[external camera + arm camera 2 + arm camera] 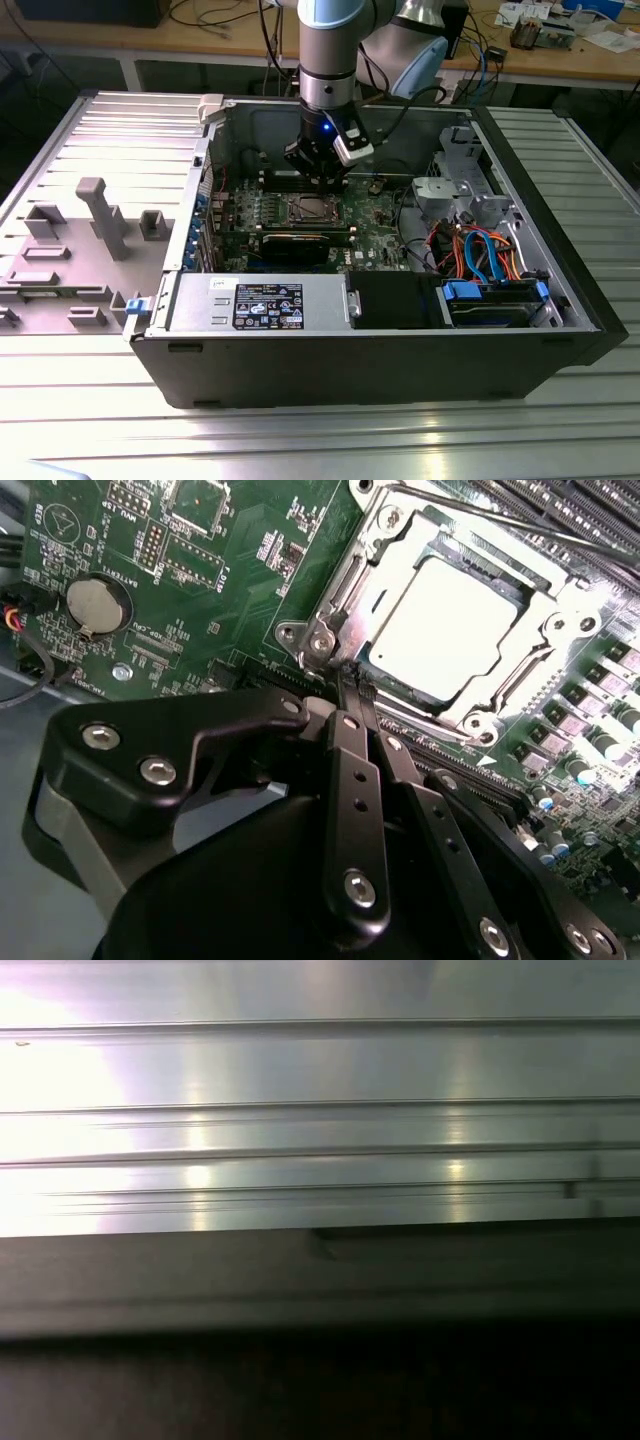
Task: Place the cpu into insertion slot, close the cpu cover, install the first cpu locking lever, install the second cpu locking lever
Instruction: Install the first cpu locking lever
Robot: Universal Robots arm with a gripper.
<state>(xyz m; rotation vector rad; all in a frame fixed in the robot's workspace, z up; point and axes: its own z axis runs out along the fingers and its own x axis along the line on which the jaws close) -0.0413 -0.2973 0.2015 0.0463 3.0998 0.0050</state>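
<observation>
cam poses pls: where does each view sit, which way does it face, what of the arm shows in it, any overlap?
Exterior view: off the arm, raised, looking down into the open computer case; arm and gripper over the cpu.
Second wrist view: behind the gripper, looking along shut fingers at the cpu under the cpu cover.
First wrist view: faces ribbed metal panel; no arm parts.
Shared: exterior and second wrist views both show gripper and cpu.

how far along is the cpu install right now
The cpu already sits in the insertion slot, and the cpu cover looks closed over its edges. In the second wrist view the end effector has its fingers pressed together at the socket's corner, by a thin locking lever. Whether either lever is latched cannot be told.
</observation>
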